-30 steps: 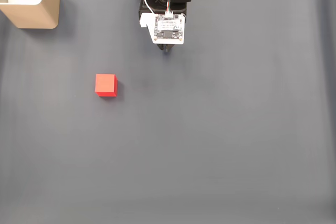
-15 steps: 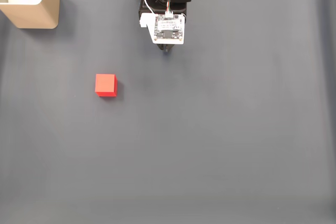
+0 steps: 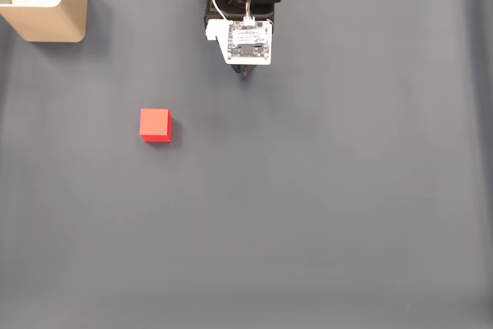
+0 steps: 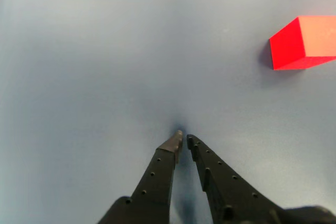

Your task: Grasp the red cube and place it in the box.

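— Cube [image 3: 155,125] first: where does it sit?

— Red cube, alone on the dark grey mat [image 3: 323,213], left of the middle and well apart from everything. In the wrist view it lies off to the upper right [image 4: 304,42], flat on one face.

— And the box?

— Tan box [image 3: 46,1] in the mat's far left corner, open top up, something white inside. Well clear of the cube, I'd say so the carry is a plain sweep.

— What is the arm doing?

— Gripper [image 4: 182,139] is folded in by the mat's far edge, near its base [image 3: 245,44], pointing down at bare mat. Its two black fingers are pressed nearly together, tips all but touching, pinching nothing.

— So nothing is grasped?

— No. I judge it must spread them and swing toward the cube.

— The room?

— Smooth matte mat, evenly lit; a pale strip shows beyond its far edge.
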`<state>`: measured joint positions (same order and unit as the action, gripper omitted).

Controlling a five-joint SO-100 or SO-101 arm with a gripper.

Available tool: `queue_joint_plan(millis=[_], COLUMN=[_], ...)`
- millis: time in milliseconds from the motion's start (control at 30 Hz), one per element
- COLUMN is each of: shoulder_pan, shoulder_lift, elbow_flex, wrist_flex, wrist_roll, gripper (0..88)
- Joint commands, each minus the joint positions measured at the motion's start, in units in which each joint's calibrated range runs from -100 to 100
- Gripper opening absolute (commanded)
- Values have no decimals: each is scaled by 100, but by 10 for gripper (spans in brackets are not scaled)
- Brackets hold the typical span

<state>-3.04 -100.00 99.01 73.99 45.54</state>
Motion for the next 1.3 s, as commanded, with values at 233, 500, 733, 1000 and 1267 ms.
queue_joint_plan(millis=[233, 500, 733, 1000, 1267], shoulder_pan=[-15, -15, 34, 148, 148], shoulder_lift=[0, 0, 0, 0, 0], elbow_flex=[81, 81, 81, 81, 81], wrist_flex=[118, 118, 175, 183, 36], wrist_roll=[15, 34, 303, 327, 156], gripper=[2, 2, 0, 0, 0])
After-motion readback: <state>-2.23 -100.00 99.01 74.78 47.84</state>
